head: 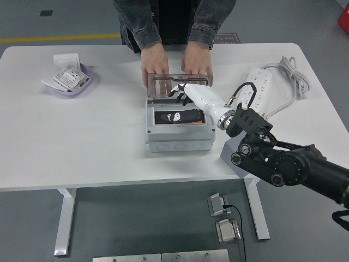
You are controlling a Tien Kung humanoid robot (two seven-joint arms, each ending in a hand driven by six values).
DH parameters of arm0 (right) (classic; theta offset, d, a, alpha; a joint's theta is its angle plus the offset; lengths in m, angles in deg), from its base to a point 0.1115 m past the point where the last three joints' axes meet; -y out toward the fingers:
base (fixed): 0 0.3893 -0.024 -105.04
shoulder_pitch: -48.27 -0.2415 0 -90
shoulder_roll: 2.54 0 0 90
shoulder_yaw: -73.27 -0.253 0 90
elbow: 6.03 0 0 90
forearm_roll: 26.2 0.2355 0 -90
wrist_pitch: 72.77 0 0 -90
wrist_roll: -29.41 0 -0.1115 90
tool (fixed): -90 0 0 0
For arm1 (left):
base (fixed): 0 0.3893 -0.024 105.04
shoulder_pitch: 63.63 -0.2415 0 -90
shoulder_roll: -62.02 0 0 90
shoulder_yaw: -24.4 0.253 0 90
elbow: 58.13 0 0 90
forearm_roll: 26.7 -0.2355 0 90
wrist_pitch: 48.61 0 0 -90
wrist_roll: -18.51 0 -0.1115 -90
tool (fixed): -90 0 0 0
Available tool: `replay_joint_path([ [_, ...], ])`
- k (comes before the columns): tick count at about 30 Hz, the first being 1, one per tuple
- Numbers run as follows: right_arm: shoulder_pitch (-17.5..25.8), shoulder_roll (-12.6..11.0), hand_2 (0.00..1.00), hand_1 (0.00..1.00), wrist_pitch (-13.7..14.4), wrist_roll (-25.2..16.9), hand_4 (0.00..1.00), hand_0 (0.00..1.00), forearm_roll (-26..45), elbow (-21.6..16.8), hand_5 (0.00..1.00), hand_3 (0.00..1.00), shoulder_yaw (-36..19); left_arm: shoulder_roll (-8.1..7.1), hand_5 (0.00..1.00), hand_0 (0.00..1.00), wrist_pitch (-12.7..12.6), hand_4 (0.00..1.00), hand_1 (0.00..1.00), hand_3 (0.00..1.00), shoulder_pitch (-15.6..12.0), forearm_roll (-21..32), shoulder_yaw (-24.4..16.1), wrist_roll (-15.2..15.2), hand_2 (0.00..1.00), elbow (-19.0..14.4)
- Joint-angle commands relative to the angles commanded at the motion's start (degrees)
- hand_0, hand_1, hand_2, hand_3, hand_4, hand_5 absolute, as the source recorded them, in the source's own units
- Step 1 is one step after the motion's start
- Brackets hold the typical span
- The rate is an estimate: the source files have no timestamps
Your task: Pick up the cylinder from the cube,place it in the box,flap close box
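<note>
A grey box (pixel 180 139) stands at the table's middle, its clear lid (pixel 177 83) upright at the far side. A person's two hands (pixel 155 68) hold the lid's top edge. My right hand (pixel 175 102), white with black fingers, reaches in over the box from the right. Its fingers (pixel 180 91) are spread against the lid's lower part; it holds nothing. A black thing with white marks lies across the box's inside. A sliver of the orange cylinder (pixel 192 121) shows inside the box under the black thing. A grey cube is partly visible by my right forearm.
A purple bowl (pixel 82 87) with packets stands at the far left, with a white card (pixel 65 57) behind it. A white power strip (pixel 257 90) and its cable (pixel 292 71) lie to the right of the box. My black forearm (pixel 289 166) hangs past the table's near right edge.
</note>
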Motion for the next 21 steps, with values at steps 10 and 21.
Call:
replay_joint_path([
  [10,1.2,-3.0,0.55,0.47,-1.7,1.3,0.998,0.511,-1.5,-8.6,0.641,0.688,-9.3,0.09,0.125,0.611,0.0,0.597,0.632,0.569,-0.1,0.3,0.5,0.0,0.578,0.0],
  [21,-8.0,0.7,0.547,0.463,-1.8,-0.6,0.998,0.516,5.2,3.1,0.654,0.686,-1.5,-0.01,0.114,0.611,0.0,0.592,0.627,0.569,0.3,1.3,1.8,0.0,0.577,0.0],
])
